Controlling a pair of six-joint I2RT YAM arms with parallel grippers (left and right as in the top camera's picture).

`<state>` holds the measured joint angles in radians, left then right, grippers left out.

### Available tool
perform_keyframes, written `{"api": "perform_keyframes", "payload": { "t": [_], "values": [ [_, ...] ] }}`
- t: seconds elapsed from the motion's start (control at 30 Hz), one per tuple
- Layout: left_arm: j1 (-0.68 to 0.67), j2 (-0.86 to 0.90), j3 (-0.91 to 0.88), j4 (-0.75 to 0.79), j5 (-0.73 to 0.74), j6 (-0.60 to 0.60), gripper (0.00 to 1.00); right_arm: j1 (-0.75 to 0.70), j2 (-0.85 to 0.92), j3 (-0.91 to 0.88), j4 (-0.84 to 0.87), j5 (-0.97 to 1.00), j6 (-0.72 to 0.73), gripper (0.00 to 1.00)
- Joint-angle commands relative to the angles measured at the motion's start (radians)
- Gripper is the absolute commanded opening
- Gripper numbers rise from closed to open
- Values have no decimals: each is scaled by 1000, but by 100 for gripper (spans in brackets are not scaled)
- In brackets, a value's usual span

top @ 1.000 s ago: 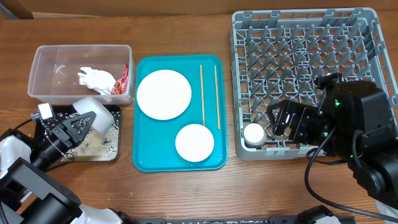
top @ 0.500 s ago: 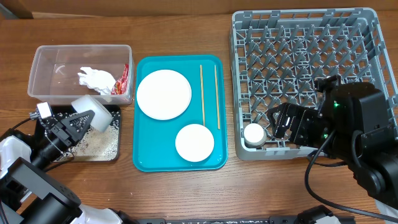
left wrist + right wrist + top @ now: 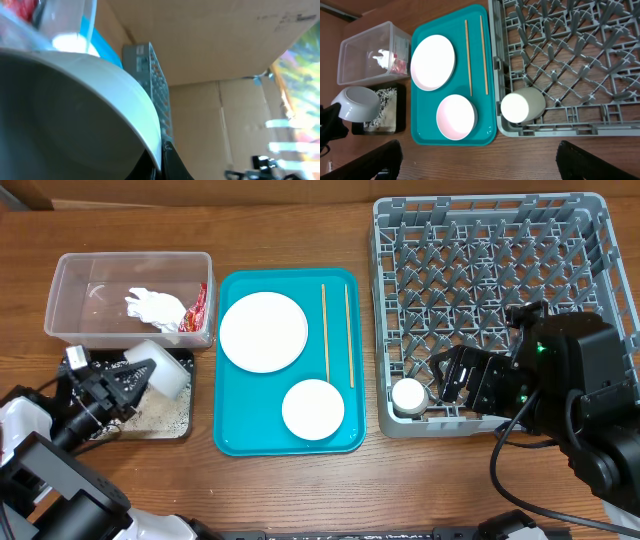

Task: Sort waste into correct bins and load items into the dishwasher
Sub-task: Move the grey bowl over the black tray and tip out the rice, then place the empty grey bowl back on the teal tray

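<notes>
Left gripper (image 3: 138, 374) clamps the rim of a tilted round white bowl (image 3: 166, 372) over the shallow black rectangular tray (image 3: 186, 420) of loose white rice grains (image 3: 150, 414). Just beyond it stands the clear rectangular plastic tub (image 3: 70, 285). The bowl has shifted slightly toward the teal serving tray (image 3: 232, 442). Right gripper (image 3: 447, 376) hangs spread wide beside the small white cup (image 3: 408, 395), which sits in the near corner of the grey plastic dish rack (image 3: 600, 240), by its edge.

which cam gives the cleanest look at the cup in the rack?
Right wrist: the cup sits whole and unobstructed in the rack corner. Overhead shows it small, beside the right hand. Left wrist misses it; the bowl dominates.
</notes>
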<state>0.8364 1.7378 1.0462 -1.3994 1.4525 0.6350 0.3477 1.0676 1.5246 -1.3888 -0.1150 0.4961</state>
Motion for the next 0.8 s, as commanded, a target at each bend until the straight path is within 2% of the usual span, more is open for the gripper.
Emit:
{"api": "perform_keyframes", "payload": {
  "t": [0.0,0.1,0.27,0.43,0.6,0.77],
  "values": [
    [-47,-14,69,-130,-51,97,4,6,-11,0,2,9,-7,100],
    [-94,-39,170,-292,-104,196,4,6,-11,0,2,9,-7,100],
    [-222,-153,313,-286,-263,15,4,6,-11,0,2,9,-7,100],
    [-414,-277,436,-175,-493,-288,4,5,-11,0,2,9,-7,100],
    [-712,-369,487,-14,-901,-637,4,6,-11,0,2,9,-7,100],
    [-1019,-368,463,16,-1334,-919,4,5,-11,0,2,9,-7,100]
  ]
}}
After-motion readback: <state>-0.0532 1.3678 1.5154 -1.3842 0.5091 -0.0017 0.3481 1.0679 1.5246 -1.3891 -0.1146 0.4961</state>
